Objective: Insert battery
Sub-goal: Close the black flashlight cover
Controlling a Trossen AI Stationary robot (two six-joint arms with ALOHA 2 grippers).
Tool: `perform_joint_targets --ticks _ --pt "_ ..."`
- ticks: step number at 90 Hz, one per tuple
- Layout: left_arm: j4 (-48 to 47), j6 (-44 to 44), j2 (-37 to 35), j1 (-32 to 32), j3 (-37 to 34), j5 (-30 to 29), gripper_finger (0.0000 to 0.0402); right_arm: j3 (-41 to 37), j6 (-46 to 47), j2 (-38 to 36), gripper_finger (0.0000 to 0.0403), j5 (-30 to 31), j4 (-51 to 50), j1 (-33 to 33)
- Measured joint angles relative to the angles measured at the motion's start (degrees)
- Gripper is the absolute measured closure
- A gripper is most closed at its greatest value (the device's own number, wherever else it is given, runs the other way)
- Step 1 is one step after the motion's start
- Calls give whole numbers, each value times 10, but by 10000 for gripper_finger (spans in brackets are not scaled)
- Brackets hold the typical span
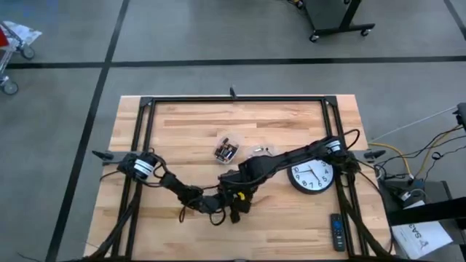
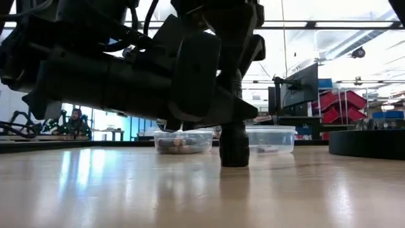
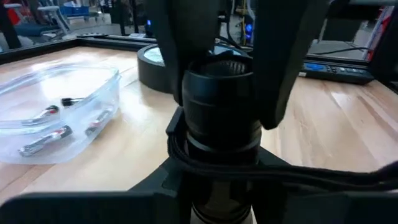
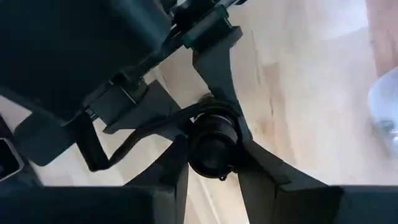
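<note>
A black cylinder (image 2: 234, 147), like a torch body, stands upright with its lower end on the wooden table (image 1: 182, 124), near the middle of the near edge. My left gripper (image 1: 216, 209) comes from the left and my right gripper (image 1: 237, 201) from above; both are shut on it. Loose batteries (image 3: 46, 134) lie in a clear tub (image 1: 227, 151) farther back. No battery shows at either gripper. My left gripper pinches the cylinder's lower part (image 3: 217, 180) between its two fingers, coming in about level from the table's left and lying across it. A black cord (image 3: 298, 173) runs around the cylinder at the fingers. My right gripper pinches the cylinder's upper part (image 3: 217, 87) between its two fingers (image 3: 283, 68), coming from above and pointing down. The cylinder stays upright, its base (image 2: 234, 162) on the table.
A second clear tub (image 2: 269, 139) stands beside the battery tub. A round wall clock (image 1: 312, 175) lies face up at the right, and a remote (image 1: 336, 231) lies near the right front corner. A black frame (image 1: 233, 100) runs around the table's edges.
</note>
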Motion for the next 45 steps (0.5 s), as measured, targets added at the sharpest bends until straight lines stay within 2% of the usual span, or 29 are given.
perform_joint_targets --ticks 4,9,14,21,26,30,45 --pt "-2 3 0 -1 0 1 311 9 -14 0 270 -6 -13 2" --pt "-3 2 -1 -1 1 1 311 15 -24 -14 240 15 -40 8" --pt "-18 0 -7 -2 1 0 311 15 -31 -35 214 60 -74 19" --pt "-66 -14 -26 -2 1 0 311 8 -36 -59 188 156 -87 42" --pt "-125 -30 -50 -2 1 0 311 -4 -36 -74 174 222 -86 62" --pt "-179 -49 -71 0 1 0 311 -14 -36 -84 167 251 -79 74" --pt "-434 -149 -170 27 1 42 311 -60 -56 -109 155 264 -22 116"
